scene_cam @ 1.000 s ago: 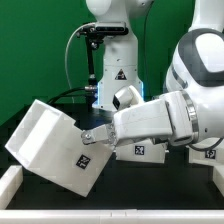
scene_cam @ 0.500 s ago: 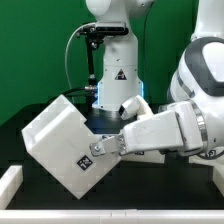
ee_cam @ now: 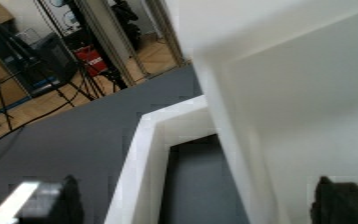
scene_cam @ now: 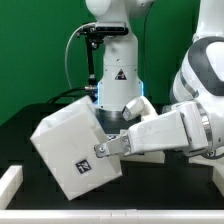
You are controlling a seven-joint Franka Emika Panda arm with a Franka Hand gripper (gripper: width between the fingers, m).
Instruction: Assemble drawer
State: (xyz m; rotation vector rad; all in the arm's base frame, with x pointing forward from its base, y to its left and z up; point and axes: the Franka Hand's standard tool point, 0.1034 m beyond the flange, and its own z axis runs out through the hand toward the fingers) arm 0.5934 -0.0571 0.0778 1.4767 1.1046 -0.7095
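Black tabletop [scene_cam: 20, 140] — tilted casing [scene_cam: 75, 150] rests against spread gripper [scene_cam: 100, 149], nothing pinched. Risk — casing topples if nudged further.

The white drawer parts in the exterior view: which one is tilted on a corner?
The large casing, beside the gripper; it stands tilted on a corner, tag facing the camera. The other white part is mostly hidden behind the arm.

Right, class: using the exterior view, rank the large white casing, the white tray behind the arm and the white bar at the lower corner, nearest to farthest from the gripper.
1. Casing: touching the gripper, on the exterior view's left.
2. Tray: just behind the arm, mostly hidden.
3. Bar: far lower corner on the exterior view's left.
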